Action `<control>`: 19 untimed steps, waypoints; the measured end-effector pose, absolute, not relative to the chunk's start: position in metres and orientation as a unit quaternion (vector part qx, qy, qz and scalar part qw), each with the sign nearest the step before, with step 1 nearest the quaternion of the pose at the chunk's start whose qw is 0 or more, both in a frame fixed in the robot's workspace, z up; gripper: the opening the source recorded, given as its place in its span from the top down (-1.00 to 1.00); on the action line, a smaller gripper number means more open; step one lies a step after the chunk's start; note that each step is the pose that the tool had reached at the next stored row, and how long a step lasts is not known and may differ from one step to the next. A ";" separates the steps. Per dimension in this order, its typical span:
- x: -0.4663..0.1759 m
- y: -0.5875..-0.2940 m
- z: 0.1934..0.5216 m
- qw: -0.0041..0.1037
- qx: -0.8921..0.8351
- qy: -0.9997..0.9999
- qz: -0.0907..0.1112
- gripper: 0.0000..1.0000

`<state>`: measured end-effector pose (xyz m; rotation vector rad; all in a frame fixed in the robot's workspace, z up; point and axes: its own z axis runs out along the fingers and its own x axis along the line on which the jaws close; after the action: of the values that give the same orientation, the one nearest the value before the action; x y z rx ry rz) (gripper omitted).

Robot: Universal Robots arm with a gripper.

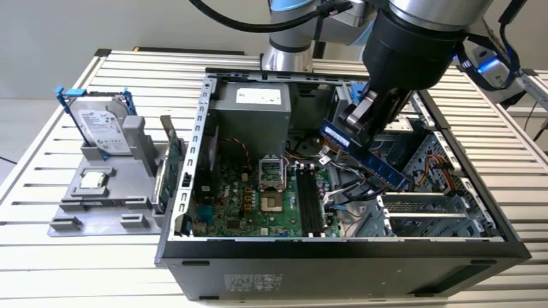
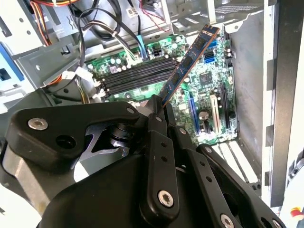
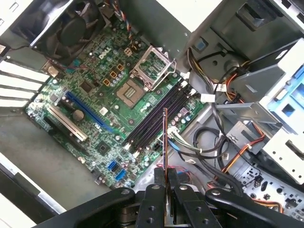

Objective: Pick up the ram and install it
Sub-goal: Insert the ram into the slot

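Observation:
My gripper hangs over the open computer case, shut on the ram. The ram is a long, thin blue stick that slants down from the fingers towards the exterior view's right. In the second wrist view the ram sticks out from between the black fingers and shows its chips. Edge-on in the first wrist view, the ram sits above the black memory slots of the green motherboard, apart from them. Those slots lie below the gripper and towards the exterior view's left.
A grey holder at the exterior view's left carries a silver hard drive with blue brackets and a small chip. A green card stands beside the case. Cables and drive bays crowd the space next to the slots.

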<state>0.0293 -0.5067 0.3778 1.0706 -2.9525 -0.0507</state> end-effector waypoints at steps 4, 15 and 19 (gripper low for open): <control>0.029 -0.507 0.378 0.000 0.323 -0.946 -0.016 1.00; 0.029 -0.507 0.378 -0.001 0.265 -0.964 -0.016 1.00; 0.029 -0.507 0.378 -0.001 0.244 -0.970 -0.016 1.00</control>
<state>0.0287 -0.5067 0.3778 0.7685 -3.0484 -0.0504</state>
